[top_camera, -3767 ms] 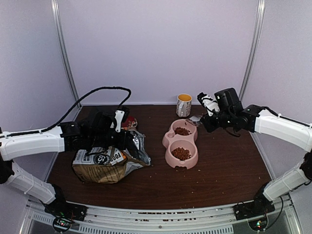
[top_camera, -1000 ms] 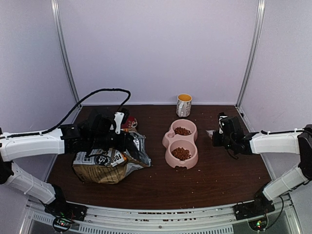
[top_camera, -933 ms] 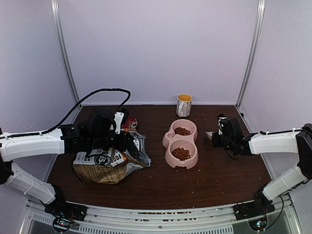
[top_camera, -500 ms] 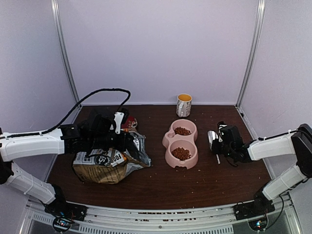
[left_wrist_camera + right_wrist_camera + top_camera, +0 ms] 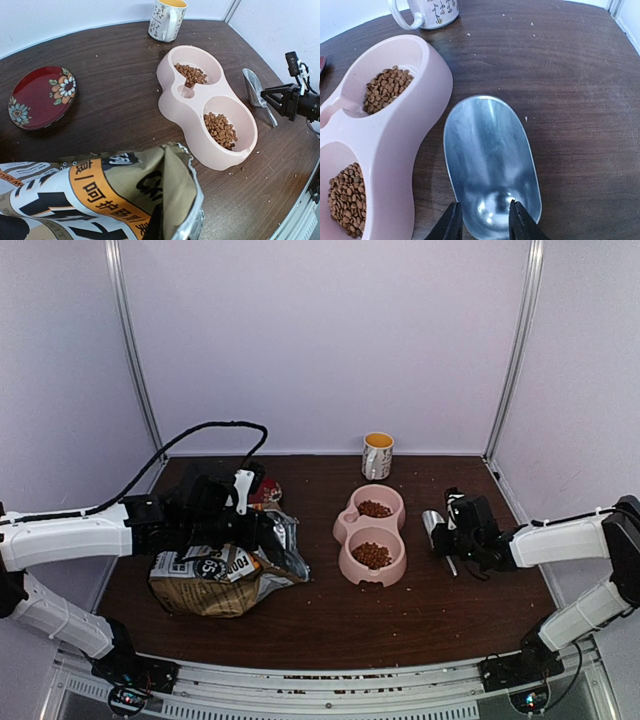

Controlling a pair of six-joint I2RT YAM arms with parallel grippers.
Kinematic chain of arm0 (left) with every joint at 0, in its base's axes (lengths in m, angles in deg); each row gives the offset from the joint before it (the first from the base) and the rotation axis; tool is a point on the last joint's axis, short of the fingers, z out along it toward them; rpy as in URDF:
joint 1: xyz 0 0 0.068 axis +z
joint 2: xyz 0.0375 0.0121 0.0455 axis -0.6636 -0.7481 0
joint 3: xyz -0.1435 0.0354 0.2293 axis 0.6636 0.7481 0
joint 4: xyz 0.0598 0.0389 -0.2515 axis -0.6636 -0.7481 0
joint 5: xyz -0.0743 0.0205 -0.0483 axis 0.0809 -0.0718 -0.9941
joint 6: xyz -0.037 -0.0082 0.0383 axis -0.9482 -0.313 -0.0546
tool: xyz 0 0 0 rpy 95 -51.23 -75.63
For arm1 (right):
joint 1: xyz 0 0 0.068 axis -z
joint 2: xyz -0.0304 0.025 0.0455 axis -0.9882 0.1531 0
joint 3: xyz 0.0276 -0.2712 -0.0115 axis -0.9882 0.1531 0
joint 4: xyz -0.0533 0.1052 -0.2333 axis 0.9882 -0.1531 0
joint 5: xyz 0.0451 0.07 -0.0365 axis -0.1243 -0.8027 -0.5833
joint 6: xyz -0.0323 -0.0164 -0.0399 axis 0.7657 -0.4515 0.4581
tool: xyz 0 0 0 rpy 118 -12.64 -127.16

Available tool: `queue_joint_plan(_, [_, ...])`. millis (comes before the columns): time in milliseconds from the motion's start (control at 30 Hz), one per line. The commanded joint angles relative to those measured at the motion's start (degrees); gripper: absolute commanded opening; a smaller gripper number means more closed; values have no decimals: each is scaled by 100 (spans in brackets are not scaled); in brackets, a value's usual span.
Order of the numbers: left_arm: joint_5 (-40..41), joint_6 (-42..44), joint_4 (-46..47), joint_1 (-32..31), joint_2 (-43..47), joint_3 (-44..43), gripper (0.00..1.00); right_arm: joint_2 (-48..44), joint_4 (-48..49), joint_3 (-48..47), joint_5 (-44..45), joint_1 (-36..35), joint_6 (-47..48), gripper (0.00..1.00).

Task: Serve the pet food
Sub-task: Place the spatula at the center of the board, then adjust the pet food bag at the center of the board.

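**A:** Supporting surface?
**B:** Dark brown wooden table (image 5: 440,610).
**A:** Resting directly on it?
**B:** Pink double bowl (image 5: 347,562), centre; metal scoop (image 5: 434,524) just right of it; mug (image 5: 377,456) behind; red floral saucer (image 5: 35,90) and slumped paper bag (image 5: 215,575), left; scattered crumbs (image 5: 149,48).

On the counter (image 5: 450,600), the double bowl (image 5: 392,575) sits near the middle, kibble (image 5: 372,555) in both its wells. Behind it stands the mug (image 5: 377,455). Just right of it lies the scoop (image 5: 433,524). Left of it lies the bag (image 5: 205,585), the saucer (image 5: 35,95) behind that.
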Motion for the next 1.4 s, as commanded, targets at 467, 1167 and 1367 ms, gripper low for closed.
queue_joint_plan(467, [-267,338,-385,59,273,-520,0,-1336,-1645,-1463,-49,-376,795,72])
queue_joint_plan(1167, [-589,305,-366,-72,425,-825,0,-279,-850,-2514,-1675,-2166,-315,77])
queue_joint_plan(1367, [-636,398,-415,-73,444,-836,0,535,-369,-2822,-2050,-2505,-758,71])
